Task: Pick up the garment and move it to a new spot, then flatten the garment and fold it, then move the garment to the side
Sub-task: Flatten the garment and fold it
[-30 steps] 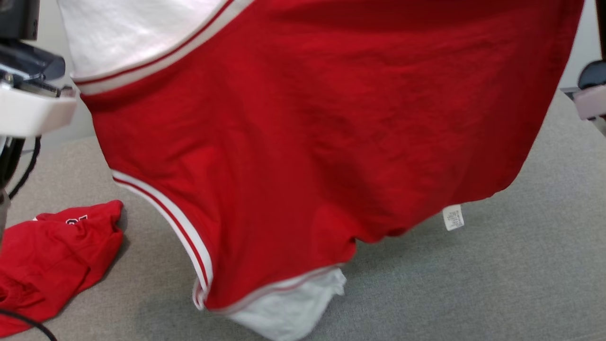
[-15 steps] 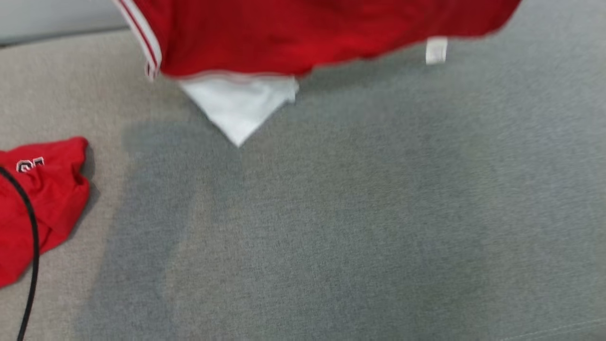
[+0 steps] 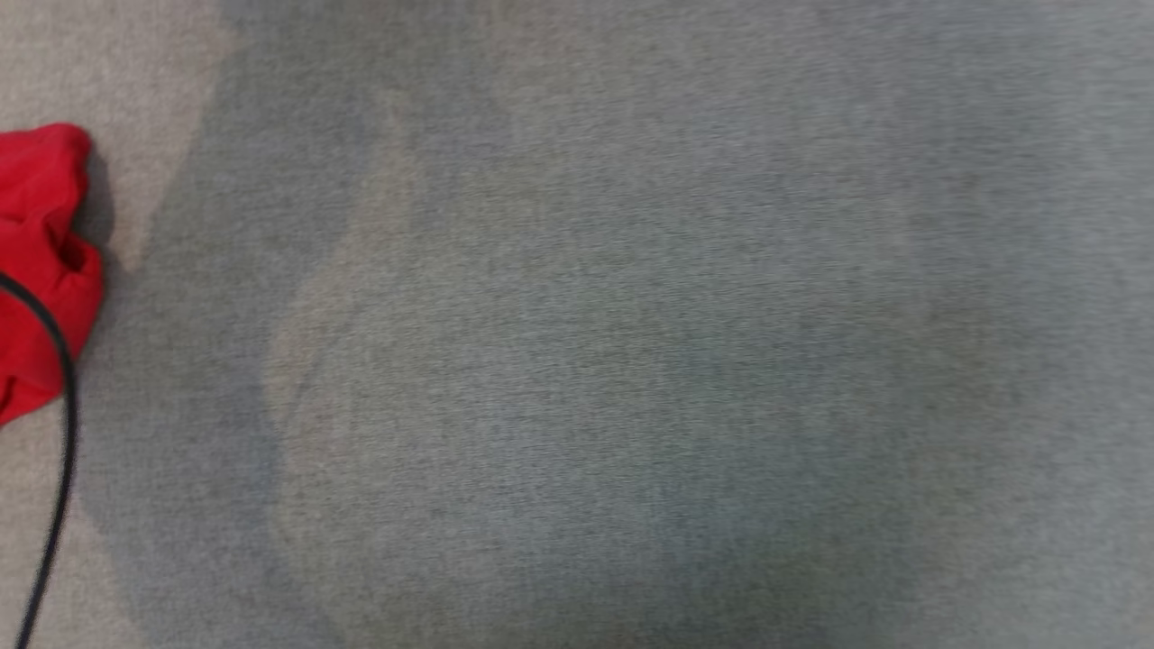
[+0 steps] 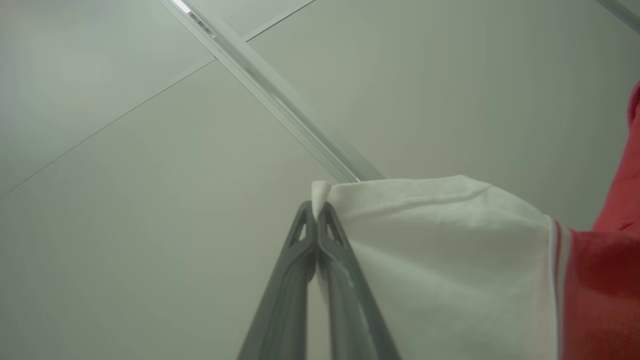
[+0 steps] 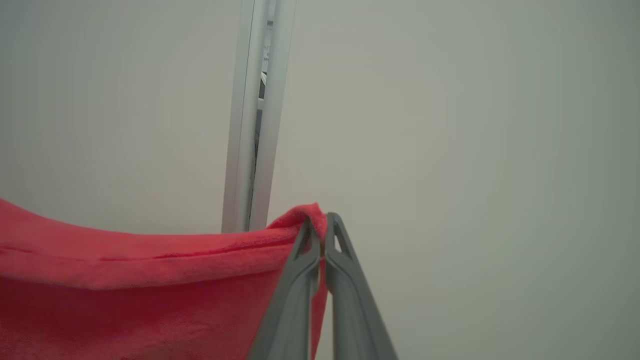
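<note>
- While the garment (image 4: 450, 260) hangs in the air between the two hands, the step in hand looks like the carry to a new spot. Flattening and folding are not yet begun.
- Left hand (image 4: 316, 212): closed, fingers pinching a white corner of the garment, with red cloth beyond a striped trim.
- Right hand (image 5: 320, 227): closed, pinching a red hemmed corner. The hem running away from it sags a little.
- Both wrist views look up at pale panels, so I judge the garment is held high, off the surface (image 3: 631, 361).
- A broad shadow, probably the garment's, covers the middle of the grey surface. A second red cloth (image 3: 41, 261) is bunched at the far left, with a black cable (image 3: 63, 424) crossing it.
- Next, as I judge it: lower both hands together over the middle and keep the top edge taut. Let the lower hem land first, then draw the garment flat, well apart from the red cloth.
</note>
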